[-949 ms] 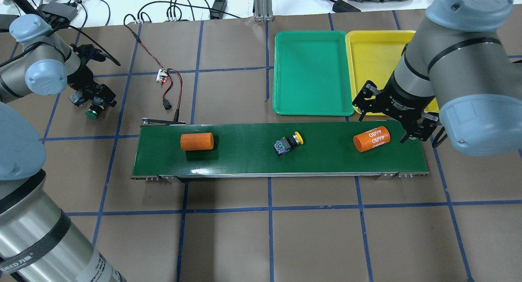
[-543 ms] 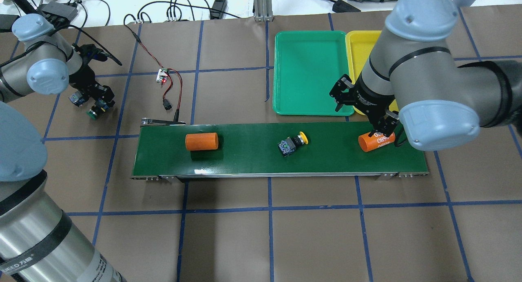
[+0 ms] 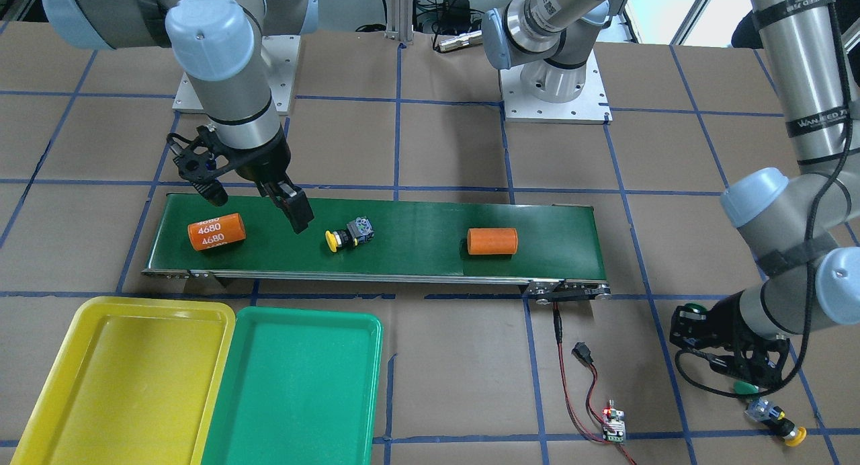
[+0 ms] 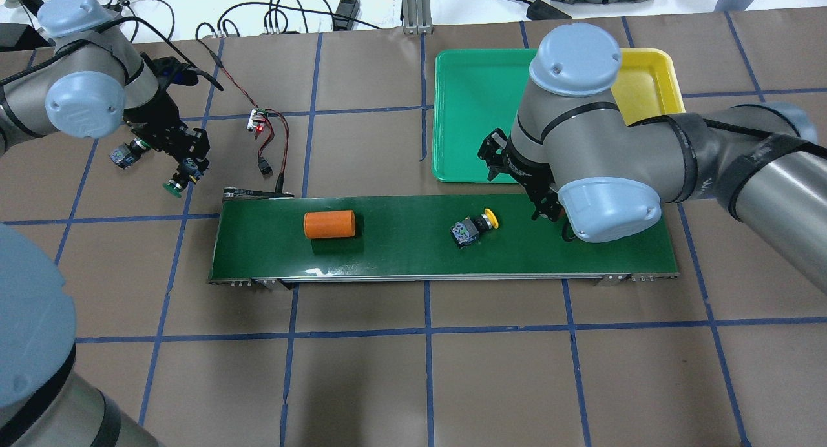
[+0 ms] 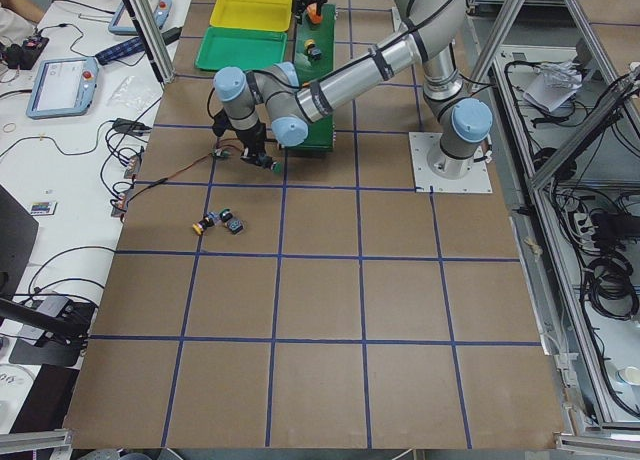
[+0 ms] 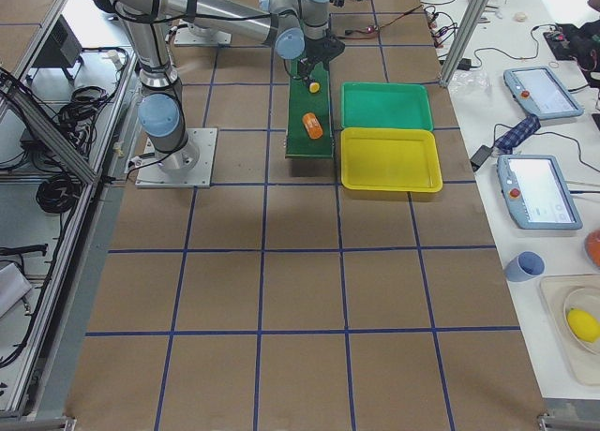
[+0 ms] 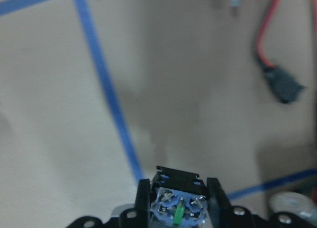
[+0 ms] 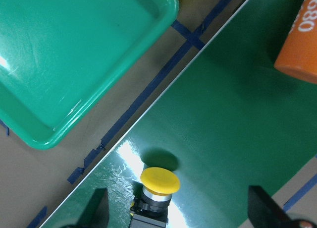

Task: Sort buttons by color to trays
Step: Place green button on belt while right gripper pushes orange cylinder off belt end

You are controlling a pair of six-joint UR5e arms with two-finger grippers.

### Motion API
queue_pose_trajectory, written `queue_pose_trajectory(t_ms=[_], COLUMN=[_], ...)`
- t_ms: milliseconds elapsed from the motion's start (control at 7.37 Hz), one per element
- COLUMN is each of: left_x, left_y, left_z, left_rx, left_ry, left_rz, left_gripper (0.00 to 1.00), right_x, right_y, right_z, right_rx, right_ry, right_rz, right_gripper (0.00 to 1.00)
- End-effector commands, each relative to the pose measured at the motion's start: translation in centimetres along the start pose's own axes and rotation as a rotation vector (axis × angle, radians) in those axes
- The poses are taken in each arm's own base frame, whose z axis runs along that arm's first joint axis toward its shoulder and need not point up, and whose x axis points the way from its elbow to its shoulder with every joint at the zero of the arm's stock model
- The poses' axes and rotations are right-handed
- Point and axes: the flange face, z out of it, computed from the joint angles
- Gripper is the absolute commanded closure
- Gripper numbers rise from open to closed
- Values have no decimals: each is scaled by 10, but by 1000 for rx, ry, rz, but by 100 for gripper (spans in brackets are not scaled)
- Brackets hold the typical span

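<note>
A yellow button (image 4: pixel 475 227) lies on its side on the dark-green conveyor belt (image 4: pixel 400 247), also seen from the front (image 3: pixel 349 235) and close up (image 8: pixel 159 181). My right gripper (image 3: pixel 255 206) hangs open just above the belt, between that button and the orange "4680" cylinder (image 3: pixel 216 231). My left gripper (image 4: pixel 182 169) is shut on a green button (image 7: pixel 178 210), held off the table left of the belt, green cap (image 4: pixel 171 188) pointing down. Another yellow button (image 3: pixel 779 421) lies on the table beside it. The green tray (image 4: pixel 478 111) and yellow tray (image 4: pixel 649 79) hold nothing.
A plain orange cylinder (image 4: pixel 329 223) rides on the belt's left part. A small circuit board with red and black wires (image 4: pixel 260 119) lies behind the belt's left end. Cables and control pendants line the far table edge.
My right arm swung left along the belt, from over the "4680" cylinder towards the yellow button. My left gripper carried the green button nearer the belt. The belt's objects drifted slightly right.
</note>
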Motion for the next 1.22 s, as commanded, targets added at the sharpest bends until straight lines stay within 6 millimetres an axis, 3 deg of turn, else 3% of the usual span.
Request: queue_pose_trajectory(t_ms=[0, 136, 407, 543, 678, 814, 949, 1085], left_x=[79, 120, 154, 158, 159, 157, 147, 108], left_y=[31, 43, 61, 63, 65, 60, 51, 31], left_z=[-12, -1, 4, 7, 10, 3, -20, -49], left_rx=[-27, -47, -61, -67, -74, -55, -8, 36], left_ry=[9, 8, 3, 3, 2, 0, -11, -22], left_rz=[-40, -57, -193, -219, -235, -236, -244, -215], left_gripper=[100, 100, 100, 10, 0, 0, 0, 0], right_x=[-6, -7, -9, -9, -9, -12, -12, -10], right_y=[1, 1, 0, 0, 0, 5, 6, 7], right_z=[25, 30, 47, 51, 57, 65, 70, 71], right_rx=[-28, -34, -48, -51, -57, -64, -66, -68], right_ry=[37, 44, 73, 80, 91, 106, 115, 121], right_rz=[7, 46, 63, 79, 84, 87, 89, 86], right_gripper=[0, 0, 0, 0, 0, 0, 0, 1])
